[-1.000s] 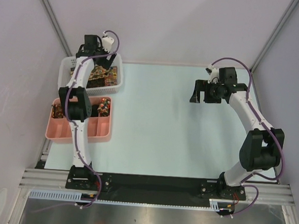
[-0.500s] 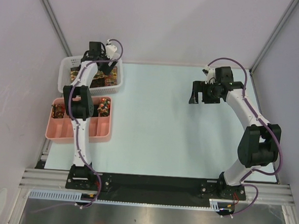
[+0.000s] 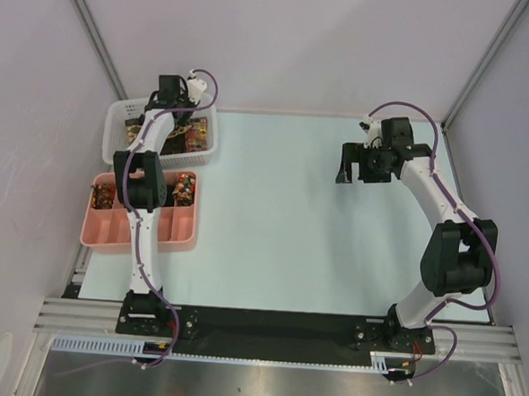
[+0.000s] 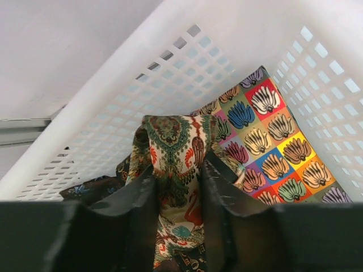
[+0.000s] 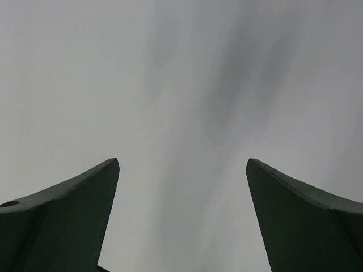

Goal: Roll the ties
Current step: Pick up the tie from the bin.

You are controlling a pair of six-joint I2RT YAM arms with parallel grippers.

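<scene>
While the left claw (image 4: pixel 178 170) reaches down inside the white mesh basket (image 4: pixel 113 107), its two black fingers (image 4: pixel 136 215) are clenched on a raised fold of a green-and-red paisley tie (image 4: pixel 173 136), which stands up between them. Just to the right of this claw, a second tie (image 4: pixel 272 156) printed with multicoloured fan shapes lies against the basket wall, touching the pinched one. To the claw's lower left, a dark patterned piece of fabric (image 4: pixel 93 187) shows under the fold. Nearer the arm bases than the left claw, the pink tray (image 3: pixel 141 234) holds a multicoloured roll (image 3: pixel 184 187) in one far compartment and a dark roll (image 3: pixel 103 193) in another. The right claw (image 5: pixel 181 164) hangs released, its fingers wide apart with nothing between them, above the pale table (image 3: pixel 281 217), well apart from every tie.
</scene>
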